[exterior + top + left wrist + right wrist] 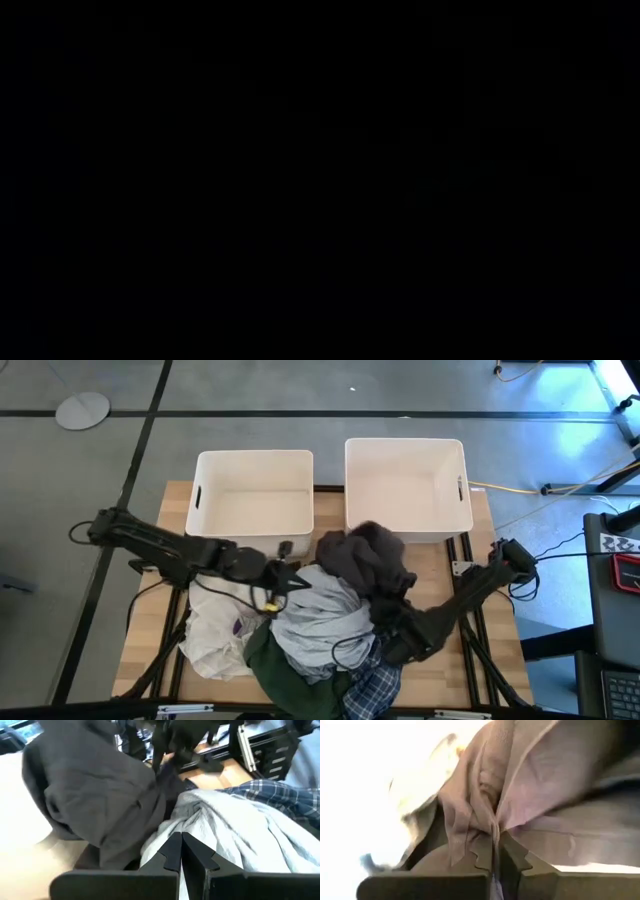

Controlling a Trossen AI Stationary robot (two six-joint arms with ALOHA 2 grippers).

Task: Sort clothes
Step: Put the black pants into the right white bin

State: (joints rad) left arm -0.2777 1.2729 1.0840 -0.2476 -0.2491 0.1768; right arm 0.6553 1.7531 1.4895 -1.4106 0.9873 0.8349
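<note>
I'm at the pick step: the clothes (320, 625) lie heaped on the near half of the desk (160, 610), both white bins (250, 495) beyond them holding nothing. My right gripper (496, 851) is pinched tight on a fold of the dark grey garment (370, 560); the left gripper (181, 851) is closed, empty, above the pale grey-blue garment (240, 827). Next, I reckon, comes lifting one piece free without dragging its neighbours. The low view is black, and how deep the pinch sits I cannot tell.

two white bins (255, 495) side by side, wooden table (150, 610)
</note>
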